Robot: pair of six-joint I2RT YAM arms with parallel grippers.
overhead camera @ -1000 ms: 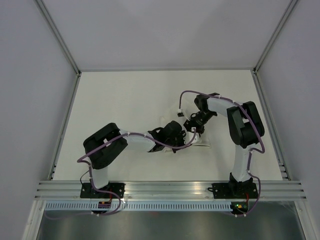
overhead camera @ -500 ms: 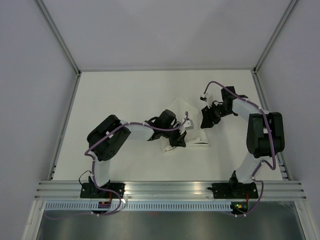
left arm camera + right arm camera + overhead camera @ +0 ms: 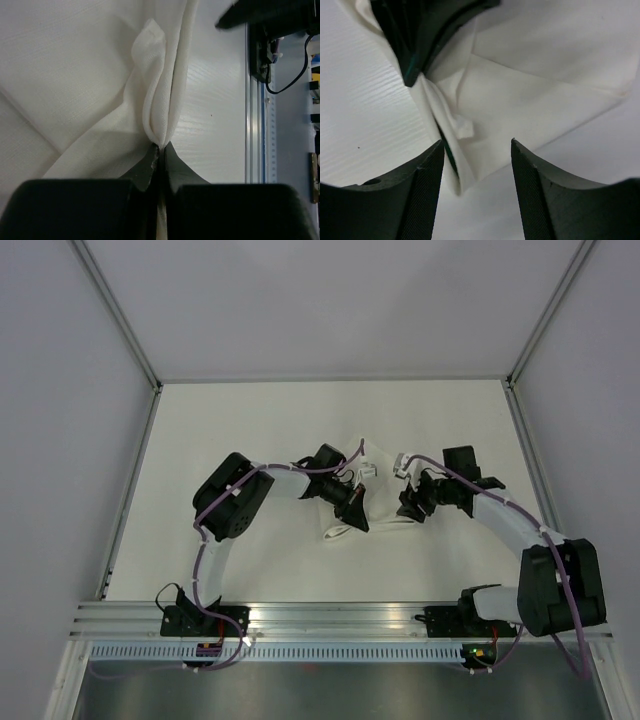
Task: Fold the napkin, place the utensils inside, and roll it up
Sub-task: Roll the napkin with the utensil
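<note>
The white napkin [image 3: 383,512] lies folded and bunched mid-table. My left gripper [image 3: 353,515] is shut on a raised fold of it; in the left wrist view the cloth [image 3: 75,75] rises from the closed fingertips [image 3: 160,146]. My right gripper [image 3: 408,506] is open and empty at the napkin's right end. In the right wrist view its jaws [image 3: 476,150] straddle the napkin's folded edge [image 3: 530,100] without touching it. A thin dark teal sliver [image 3: 448,150] shows inside that fold. The left gripper's dark finger [image 3: 420,30] shows at the top of that view.
The white table [image 3: 250,430] is bounded by aluminium rails, with a rail [image 3: 340,618] along the near edge by the arm bases. Grey walls stand on three sides. Purple cables run along both arms.
My right gripper rose and shifted a little at the napkin's right end, open. My left gripper stayed shut on the cloth and shifted slightly as the napkin spread.
</note>
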